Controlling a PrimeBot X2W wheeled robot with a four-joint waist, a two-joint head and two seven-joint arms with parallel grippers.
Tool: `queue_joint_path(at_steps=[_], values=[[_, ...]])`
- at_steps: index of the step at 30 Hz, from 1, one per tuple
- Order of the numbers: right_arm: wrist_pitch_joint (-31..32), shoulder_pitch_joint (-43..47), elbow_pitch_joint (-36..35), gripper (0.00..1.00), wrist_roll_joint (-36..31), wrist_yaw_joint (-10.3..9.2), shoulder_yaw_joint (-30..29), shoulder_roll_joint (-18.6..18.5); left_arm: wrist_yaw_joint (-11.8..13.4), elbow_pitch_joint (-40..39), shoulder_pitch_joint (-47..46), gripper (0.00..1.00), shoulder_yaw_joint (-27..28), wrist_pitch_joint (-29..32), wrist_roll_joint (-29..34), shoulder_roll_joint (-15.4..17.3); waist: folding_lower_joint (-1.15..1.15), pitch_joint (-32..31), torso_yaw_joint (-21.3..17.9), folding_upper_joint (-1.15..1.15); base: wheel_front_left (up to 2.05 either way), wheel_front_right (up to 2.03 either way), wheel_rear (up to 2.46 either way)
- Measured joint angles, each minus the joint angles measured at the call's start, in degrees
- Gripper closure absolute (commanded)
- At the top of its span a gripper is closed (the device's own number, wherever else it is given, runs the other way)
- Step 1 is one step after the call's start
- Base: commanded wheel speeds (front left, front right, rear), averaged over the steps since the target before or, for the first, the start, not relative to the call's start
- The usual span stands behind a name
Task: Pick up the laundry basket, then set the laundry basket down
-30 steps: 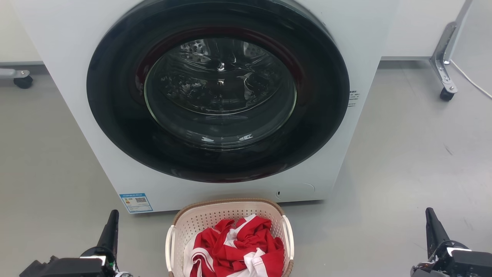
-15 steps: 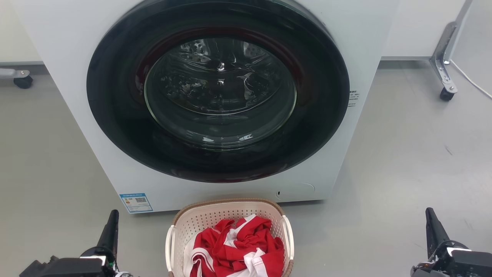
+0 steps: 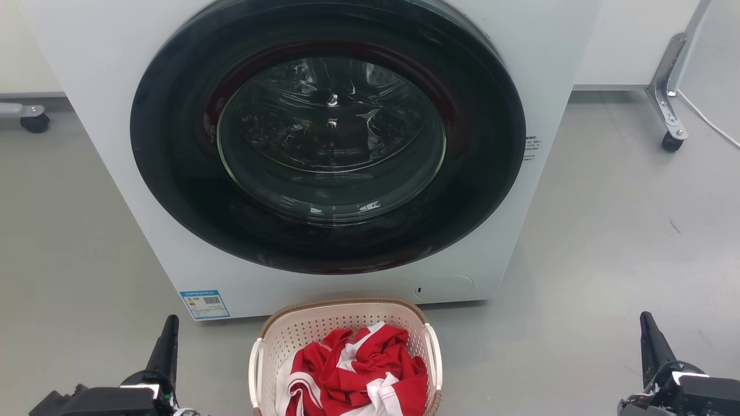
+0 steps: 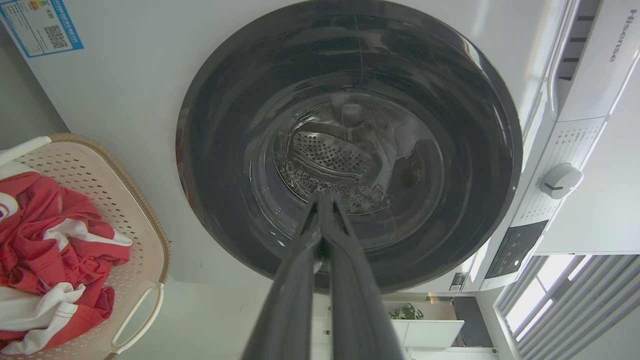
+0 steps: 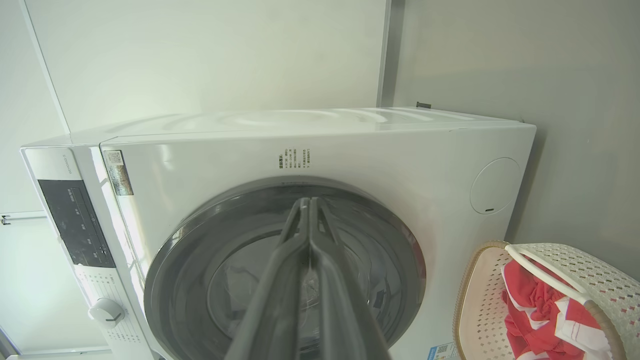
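The laundry basket [image 3: 347, 323] stands on the grey floor just in front of the washer, at the bottom middle of the head view. It is cream-white and perforated, with a brown woven-look rim and white side handles. Red and white clothes [image 3: 355, 372] lie inside it. My left gripper [image 3: 169, 335] points up at the lower left, well left of the basket, and it is shut and empty. At the lower right my right gripper [image 3: 647, 332] is far from the basket, also shut and empty. The basket [image 4: 145, 240] appears at the left wrist view's left edge and the basket [image 5: 475, 305] at the right wrist view's lower right.
A white front-loading washer [image 3: 115, 86] with a closed dark round door [image 3: 329, 138] stands right behind the basket. A frame leg on a caster [image 3: 670, 138] stands at the back right, another caster [image 3: 34, 121] at the back left. Bare grey floor lies on both sides.
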Motion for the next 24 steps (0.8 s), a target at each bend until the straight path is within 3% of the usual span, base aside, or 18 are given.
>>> queue_joint_path(at_steps=[24], values=[[0.0, 0.0, 0.0, 1.0, 0.0, 0.0, 0.0, 0.0, 0.0, 0.0, 0.0, 1.0, 0.0, 0.0, 0.0, 0.0, 0.0, 0.0, 0.0, 0.0, 0.0, 0.0, 0.0]])
